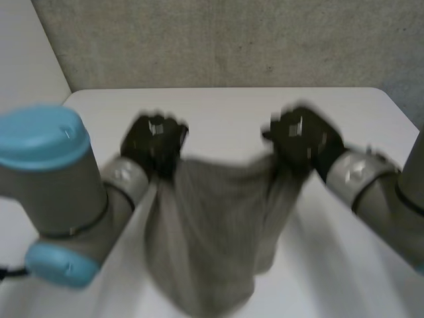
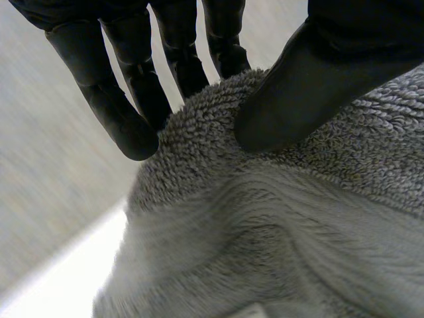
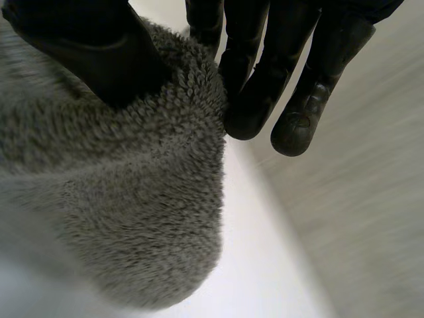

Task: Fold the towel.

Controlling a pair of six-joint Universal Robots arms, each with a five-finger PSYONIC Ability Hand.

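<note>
You have a smooth white table with rounded far corners (image 1: pixel 225 109) before you. Behind its far edge rises a rough, mottled grey wall (image 1: pixel 232 40). At that wall's left end stands a plain off-white panel (image 1: pixel 23 46), meeting it along a slanted line. In the left wrist view, the table's top borders a streaked grey surface (image 2: pixel 46 152).

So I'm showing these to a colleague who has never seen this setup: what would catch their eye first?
First, the fluffy grey terry towel, hanging in a sagging drape over the white table in the middle of the head view. Next, the two black hands holding it up: the left robot hand and the right robot hand each pinch an upper corner between thumb and fingers.
</note>
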